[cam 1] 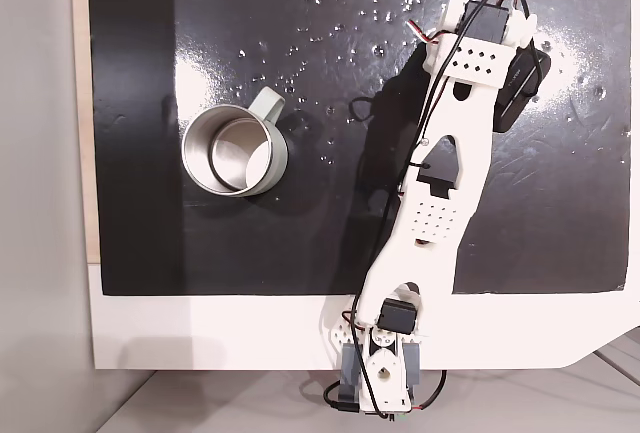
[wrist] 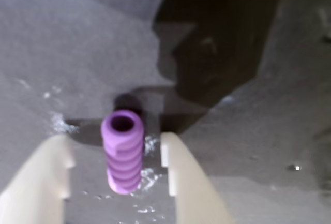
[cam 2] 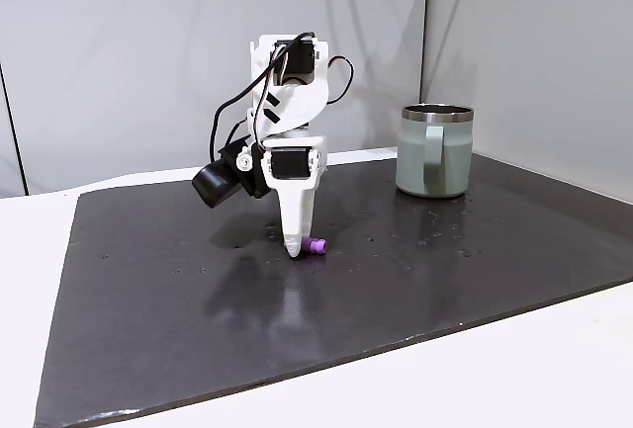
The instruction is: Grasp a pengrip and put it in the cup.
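With the gripper lowered to the dark mat, its fingers stand spread, one on each side of the pengrip, neither clearly touching it. The pengrip lies flat, ribbed, open end facing away in the wrist view. The cup stands well apart, upright. Risk: small round tube on a wet-speckled surface; an off-centre close may roll or squirt it out.

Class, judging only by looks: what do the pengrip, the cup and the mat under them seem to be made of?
Pengrip: likely soft rubber or silicone; matte lilac, ribbed, hollow.
Cup: metal, probably steel; shiny reflective interior, silvery rim, with a duller grey-green coating outside.
Mat: dark, smooth, semi-gloss sheet, perhaps plastic or rubber; it shows glare and faint reflections.
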You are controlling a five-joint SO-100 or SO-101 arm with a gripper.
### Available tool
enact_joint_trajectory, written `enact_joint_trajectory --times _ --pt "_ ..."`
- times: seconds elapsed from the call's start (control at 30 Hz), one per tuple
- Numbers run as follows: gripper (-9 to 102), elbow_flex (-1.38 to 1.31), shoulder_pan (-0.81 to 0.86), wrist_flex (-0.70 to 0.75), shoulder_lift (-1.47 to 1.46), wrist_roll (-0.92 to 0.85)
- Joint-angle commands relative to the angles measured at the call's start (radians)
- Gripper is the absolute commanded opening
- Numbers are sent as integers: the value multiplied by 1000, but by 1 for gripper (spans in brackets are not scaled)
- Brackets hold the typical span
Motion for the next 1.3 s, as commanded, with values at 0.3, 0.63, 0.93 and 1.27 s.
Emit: enact_joint_trajectory --times 0.3,0.63,0.93,1.27 --pt "0 -8 2 40 156 -3" --pt "0 304 20 129 580 -40" --pt "0 561 -103 153 991 -69" --pt "0 712 -523 103 1264 -81"
